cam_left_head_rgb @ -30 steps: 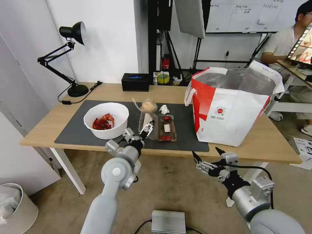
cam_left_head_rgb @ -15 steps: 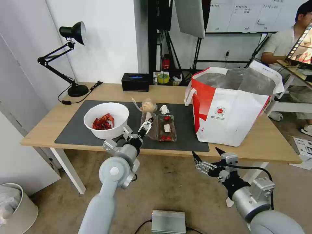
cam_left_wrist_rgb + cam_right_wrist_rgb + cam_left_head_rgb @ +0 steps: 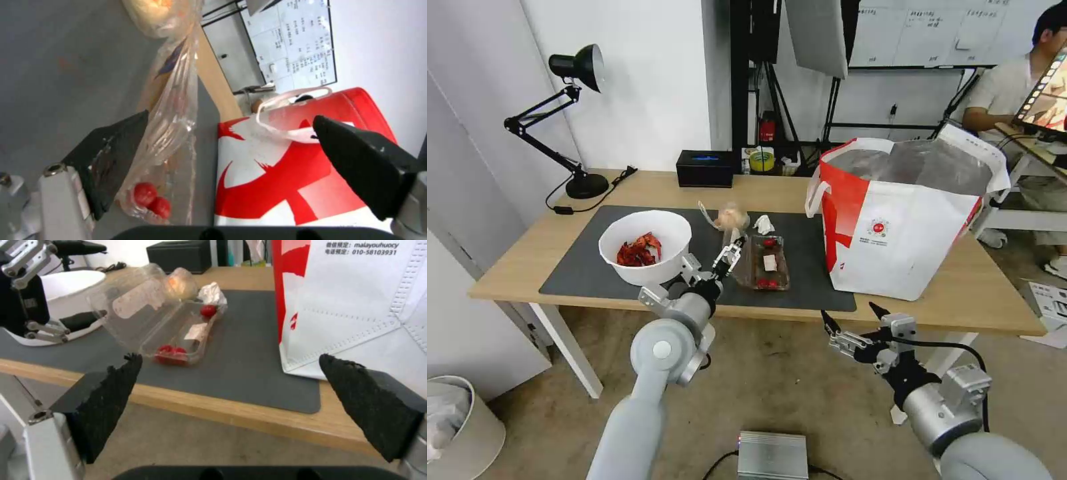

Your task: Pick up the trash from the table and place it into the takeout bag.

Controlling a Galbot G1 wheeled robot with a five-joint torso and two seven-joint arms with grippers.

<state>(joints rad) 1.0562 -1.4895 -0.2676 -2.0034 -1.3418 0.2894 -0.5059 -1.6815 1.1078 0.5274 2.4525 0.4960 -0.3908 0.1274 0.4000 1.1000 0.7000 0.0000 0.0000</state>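
While the left gripper (image 3: 728, 255) reaches over the near edge of the table (image 3: 514, 267), its fingers are spread wide at the raised lid of the clear plastic clamshell box (image 3: 764, 262). In the left wrist view one black finger (image 3: 109, 153) lies against the thin clear plastic, though whether it truly touches is hard to tell.

The box lies on the dark grey mat (image 3: 574, 273) between the white bowl of red shells (image 3: 644, 246) and the takeout bag (image 3: 904, 217). Its lid stands propped open, and a few red pieces and a white scrap sit in the tray.

I would judge the box very light, thin and springy, slick on the pads and quick to buckle or skid if pinched hard. The hinge side or the tray's rim looks the firmer hold; gripping the lid alone would probably leave the tray dangling and spill its contents.

The right gripper (image 3: 852, 323) hangs above table height in front of the bag, its fingers wide apart and holding nothing.
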